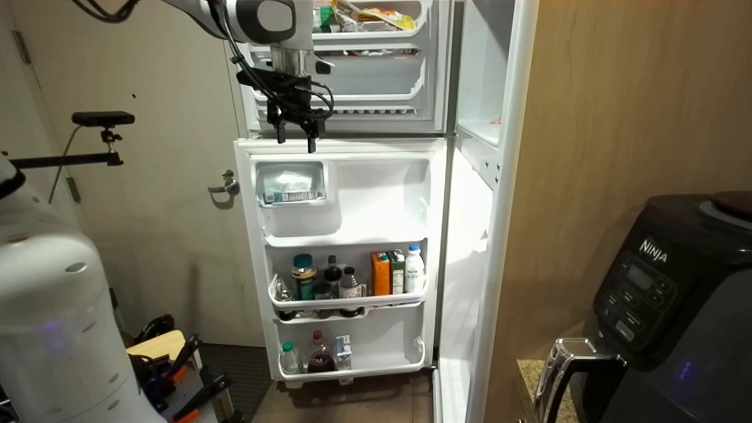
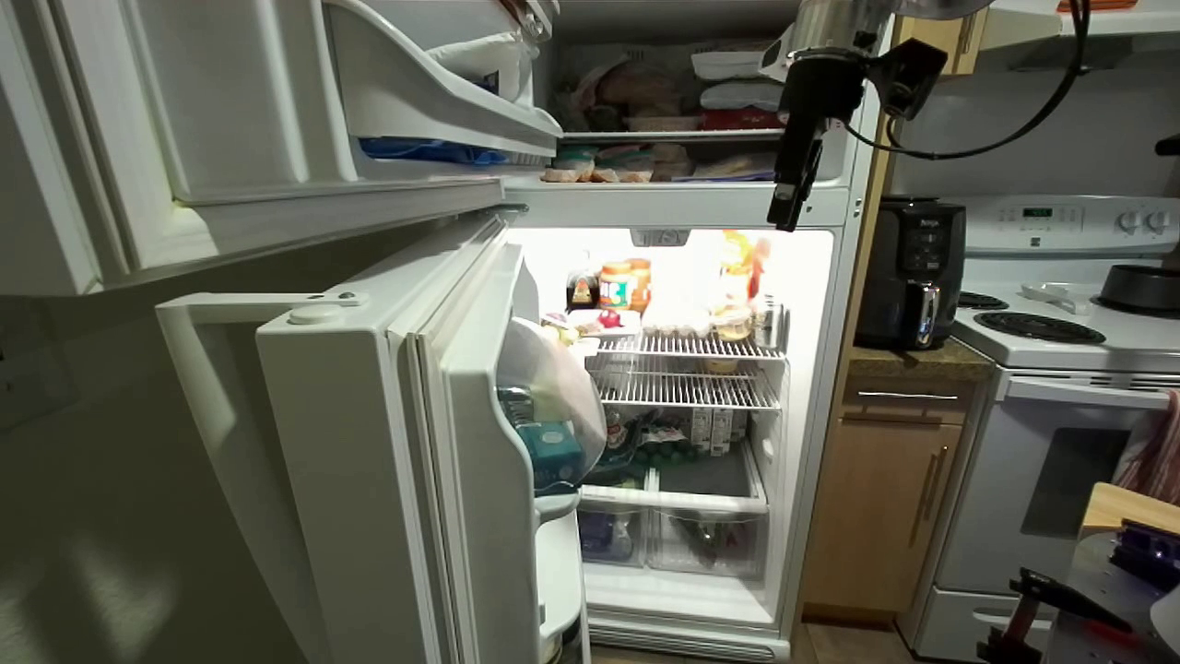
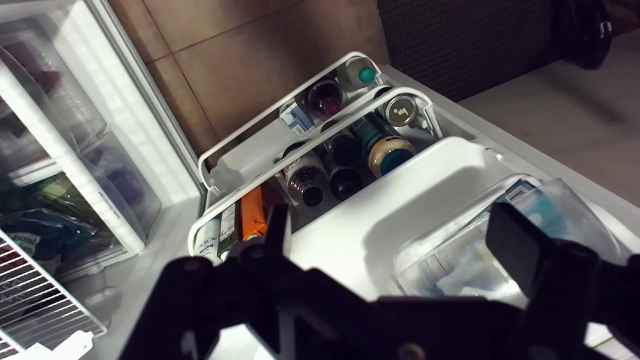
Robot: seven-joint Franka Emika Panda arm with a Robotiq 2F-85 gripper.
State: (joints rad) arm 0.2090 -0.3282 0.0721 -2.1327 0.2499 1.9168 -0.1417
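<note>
My gripper (image 3: pixel 392 225) points down with its jaws wide apart and nothing held between them. In an exterior view the gripper (image 1: pixel 296 140) hangs by the top of the opened fridge door (image 1: pixel 382 202). Below it in the wrist view is a clear lidded door compartment (image 3: pixel 450 265) with packets inside. A door shelf further down holds an orange carton (image 3: pixel 253 212), a teal-capped jar (image 3: pixel 392 156), dark bottles and a white bottle with a blue cap (image 1: pixel 414 267). On the lowest shelf stand a red-capped bottle (image 1: pixel 320 355), a green-capped bottle (image 1: pixel 291 357) and a small carton (image 1: pixel 343 351).
Above, the freezer door (image 2: pixel 249 111) stands open, with packages in its shelf. Wire racks (image 2: pixel 687 373) with food fill the lit fridge interior. A black air fryer (image 2: pixel 908 267) sits on the counter beside a stove (image 2: pixel 1060 323). A clamp-covered table (image 1: pixel 176 382) is near the robot base.
</note>
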